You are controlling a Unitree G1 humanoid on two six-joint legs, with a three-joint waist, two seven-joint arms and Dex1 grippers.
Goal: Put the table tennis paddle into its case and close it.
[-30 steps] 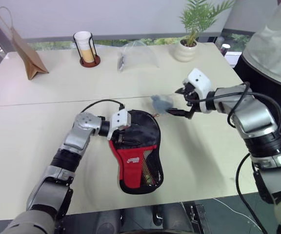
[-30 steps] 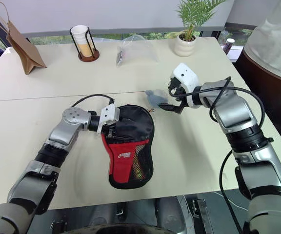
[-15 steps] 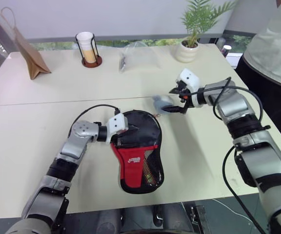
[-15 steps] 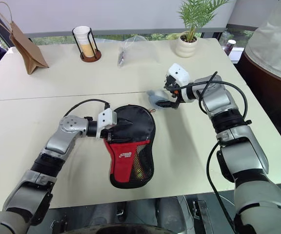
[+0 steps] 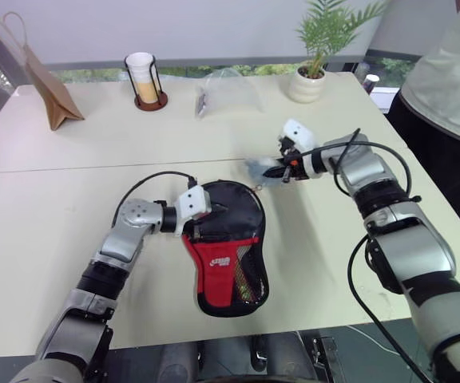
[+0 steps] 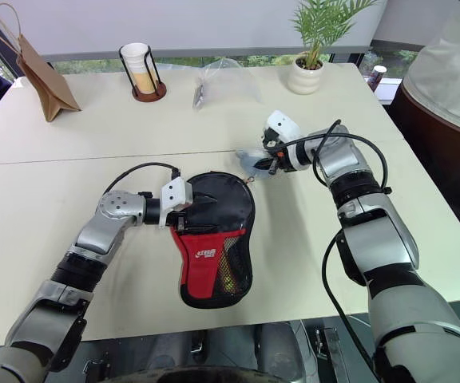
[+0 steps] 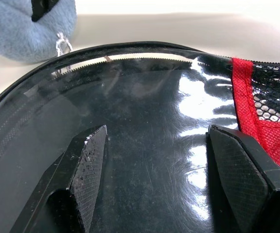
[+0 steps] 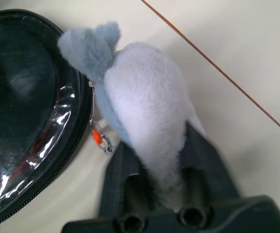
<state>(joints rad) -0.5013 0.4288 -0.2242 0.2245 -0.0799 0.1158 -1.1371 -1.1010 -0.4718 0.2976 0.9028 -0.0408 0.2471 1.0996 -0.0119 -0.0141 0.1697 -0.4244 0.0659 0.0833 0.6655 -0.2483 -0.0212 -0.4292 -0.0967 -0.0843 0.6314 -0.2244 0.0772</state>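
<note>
The case (image 5: 228, 247) is laid flat on the cream table (image 5: 46, 207), its round end away from the robot and its red, mesh-pocketed narrow end toward the near edge. The left gripper (image 7: 154, 160) is held over the round end from the case's left side, its two black textured fingers (image 7: 84, 170) spread apart above the glossy black surface, nothing clasped between them. Just past the round end's far right rim, the grey-blue fluffy pom-pom (image 8: 140, 111) is pinched between the fingers of the right gripper (image 6: 271, 163), which are clenched on its soft pile. A small metal ring (image 8: 101, 140) is seen between the pom-pom and the toothed zip edge of the case. A black cord loop (image 5: 162, 177) curves behind the left wrist. Well beyond are stood a brown paper bag (image 5: 42, 84), a cup in a wire holder (image 5: 142, 80), a clear plastic bag (image 5: 226, 89) and a potted plant (image 5: 314, 56). A person (image 5: 450, 72) is seen at the table's right.
</note>
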